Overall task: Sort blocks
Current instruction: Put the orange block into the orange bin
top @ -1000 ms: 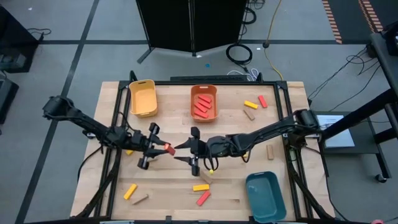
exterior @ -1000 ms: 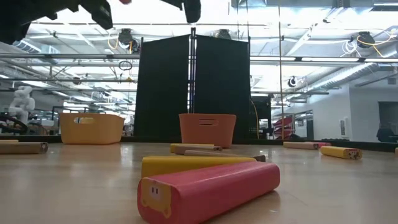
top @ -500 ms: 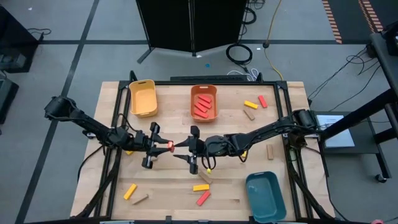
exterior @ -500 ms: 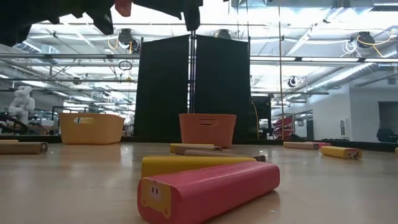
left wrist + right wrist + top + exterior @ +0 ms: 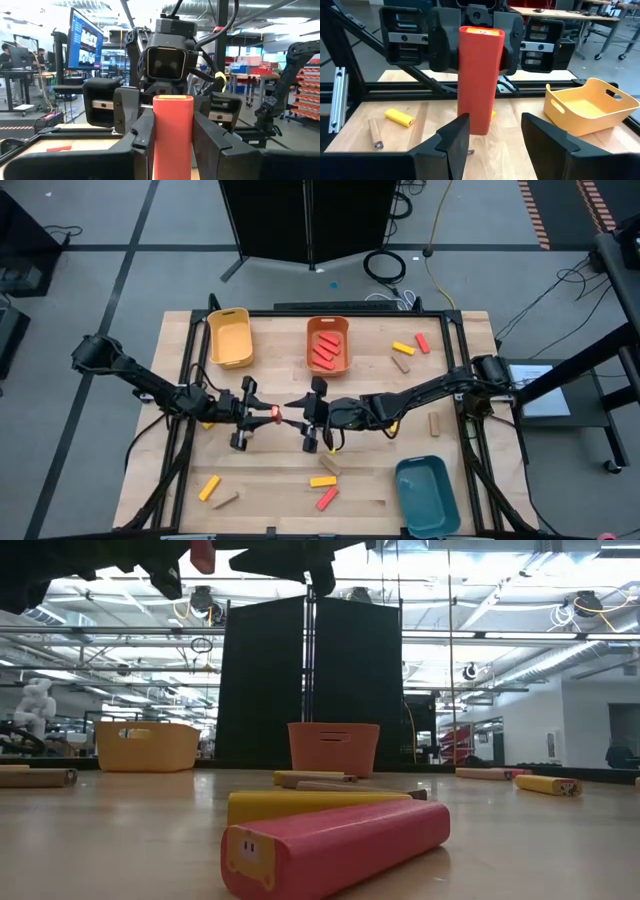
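My black left gripper (image 5: pixel 262 417) around a plain red rectangular block (image 5: pixel 172 131), yellow plastic bin (image 5: pixel 229 337), orange plastic bin (image 5: pixel 329 346), teal plastic bin (image 5: pixel 428 495), pale wooden table (image 5: pixel 270 475)

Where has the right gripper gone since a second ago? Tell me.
Yes. In the high view the right gripper has moved up toward the orange bin and closer to the red block in the left gripper.

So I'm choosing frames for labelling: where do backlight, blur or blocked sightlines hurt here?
Low view: bright ceiling lights behind turn both grippers into silhouettes, and the nearest red block looks soft. Left wrist view: the held red block hides much of the right gripper. High view: even light, but the held block is tiny.
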Controlling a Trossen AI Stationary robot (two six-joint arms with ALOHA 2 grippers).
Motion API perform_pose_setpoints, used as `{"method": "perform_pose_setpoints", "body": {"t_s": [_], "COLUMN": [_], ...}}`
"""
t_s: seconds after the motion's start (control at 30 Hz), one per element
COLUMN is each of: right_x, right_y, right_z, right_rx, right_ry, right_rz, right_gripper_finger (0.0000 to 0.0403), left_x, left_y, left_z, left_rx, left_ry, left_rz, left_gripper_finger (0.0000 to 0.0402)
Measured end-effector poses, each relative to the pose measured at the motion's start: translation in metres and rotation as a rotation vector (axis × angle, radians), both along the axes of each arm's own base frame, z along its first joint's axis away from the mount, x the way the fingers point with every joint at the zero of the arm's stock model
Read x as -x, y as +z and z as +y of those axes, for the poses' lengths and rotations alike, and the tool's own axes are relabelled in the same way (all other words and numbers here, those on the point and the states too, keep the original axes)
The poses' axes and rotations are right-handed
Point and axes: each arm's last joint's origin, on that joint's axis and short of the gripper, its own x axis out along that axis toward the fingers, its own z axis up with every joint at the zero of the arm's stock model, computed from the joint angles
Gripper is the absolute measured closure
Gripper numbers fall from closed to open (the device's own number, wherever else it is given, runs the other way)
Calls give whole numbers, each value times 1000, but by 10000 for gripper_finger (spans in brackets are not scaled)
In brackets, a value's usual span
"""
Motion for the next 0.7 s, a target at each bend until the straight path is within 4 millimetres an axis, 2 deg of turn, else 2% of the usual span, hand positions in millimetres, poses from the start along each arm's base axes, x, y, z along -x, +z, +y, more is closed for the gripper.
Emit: {"method": "perform_pose_setpoints", "body": {"t_s": [0.4,0.7], "right_x": [-1,-4], "right_y": [6,4], "right_z": [2,2], "right_rx": [-34,-32], "right_ry": [55,44], "right_rz": [-66,-90], "right_gripper_finger": [232,232], "left_x": [-1,-10], "left_y": [-1,-8], "left_z": [0,1], "left_rx": [4,11], "left_ry": [20,38], "left_rz": [4,-12], "left_gripper_finger": [318,318]}}
